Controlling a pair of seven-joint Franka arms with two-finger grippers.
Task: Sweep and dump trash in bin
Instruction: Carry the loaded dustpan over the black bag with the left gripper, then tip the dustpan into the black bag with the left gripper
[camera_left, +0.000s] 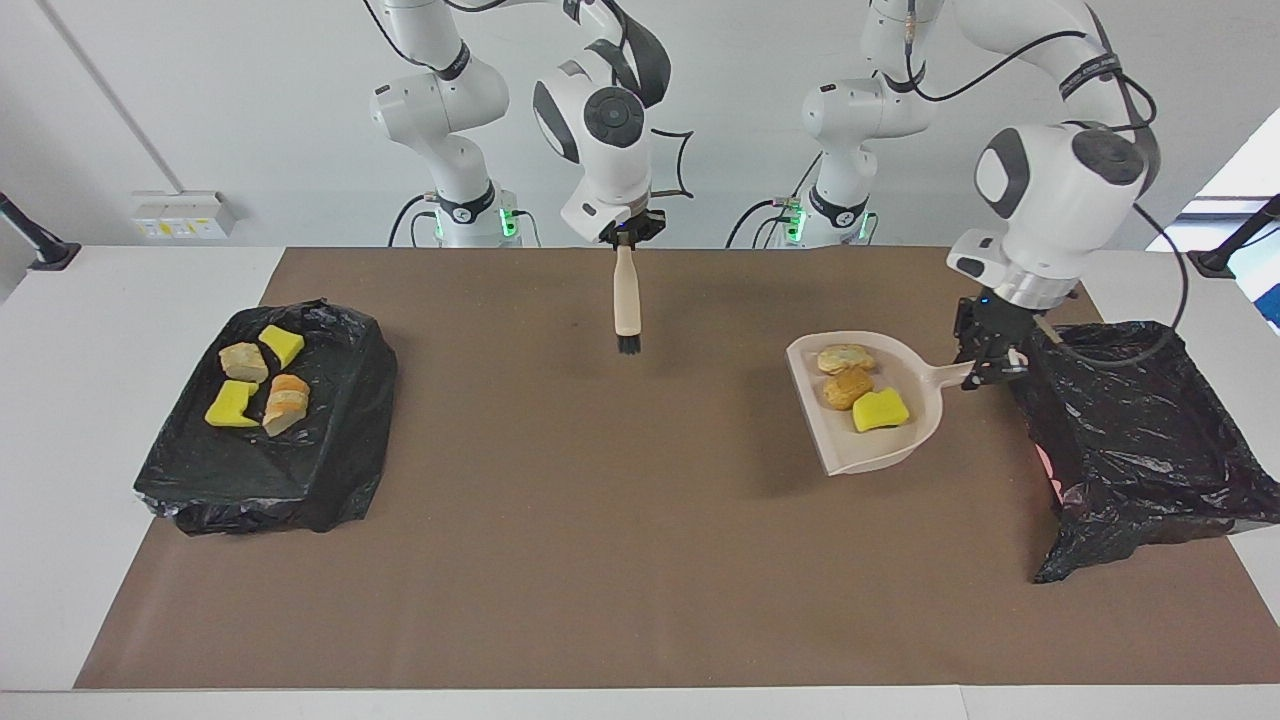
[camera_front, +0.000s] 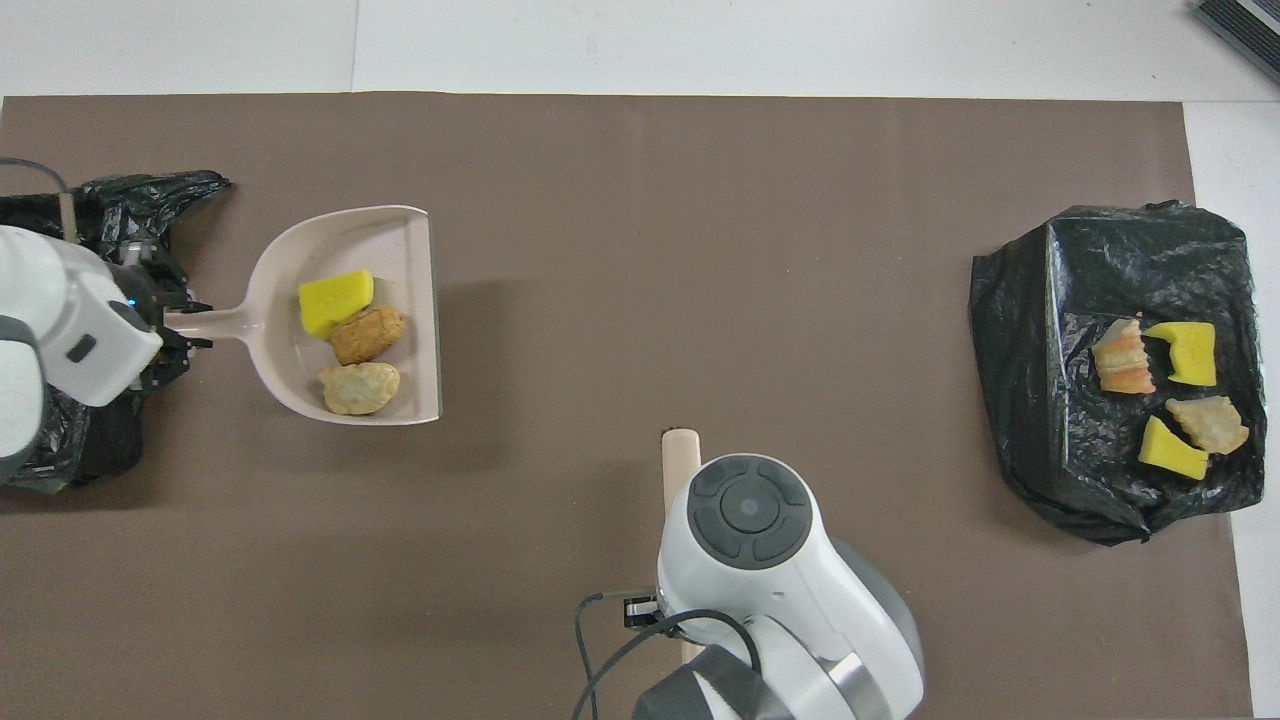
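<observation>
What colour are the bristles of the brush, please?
Black, below a beige handle; the brush shows best in the facing view.

A white table (camera_left: 60, 420) carries a large brown mat (camera_left: 640, 520). The wall (camera_left: 230, 90) is plain white, with a socket panel (camera_left: 182, 214) low on it. Daylight enters from a window (camera_left: 1240, 180) at the edge.

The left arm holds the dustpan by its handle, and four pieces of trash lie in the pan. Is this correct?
Not quite. The left tool does hold the dustpan by its handle, but only three pieces lie in the pan, not four. The overhead view shows this most clearly.
</observation>
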